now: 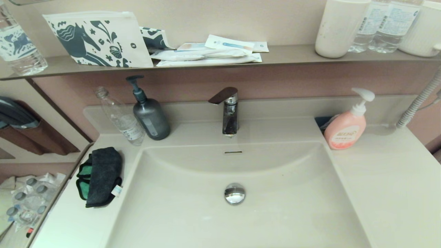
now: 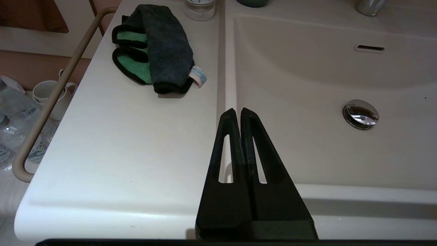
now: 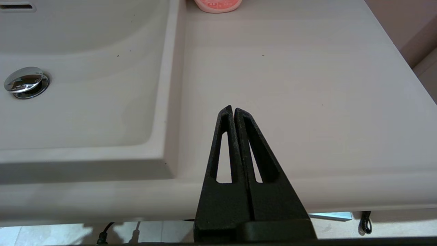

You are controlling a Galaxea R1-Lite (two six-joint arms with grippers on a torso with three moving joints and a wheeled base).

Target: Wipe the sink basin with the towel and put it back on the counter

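The towel (image 1: 101, 175) (image 2: 160, 48), dark grey with a green inner face and a white tag, lies folded on the counter (image 1: 386, 179) (image 2: 112, 136) left of the sink basin (image 1: 193, 206) (image 2: 307, 82) (image 3: 75, 102). The basin holds a chrome drain plug (image 1: 234, 193) (image 2: 361, 114) (image 3: 25, 82) and a slit overflow hole (image 1: 233, 152). Neither arm shows in the head view. My left gripper (image 2: 238, 111) is shut and empty, held near the counter's front edge beside the basin's left rim, well short of the towel. My right gripper (image 3: 231, 109) is shut and empty over the counter's front right part.
A faucet (image 1: 228, 112) stands behind the basin. A dark pump bottle (image 1: 150, 115) and a clear plastic bottle (image 1: 120, 117) stand at back left, a pink soap dispenser (image 1: 346, 129) at back right. A shelf (image 1: 293, 55) above holds pouches, cups and bottles. A rail (image 2: 51, 99) runs along the counter's left side.
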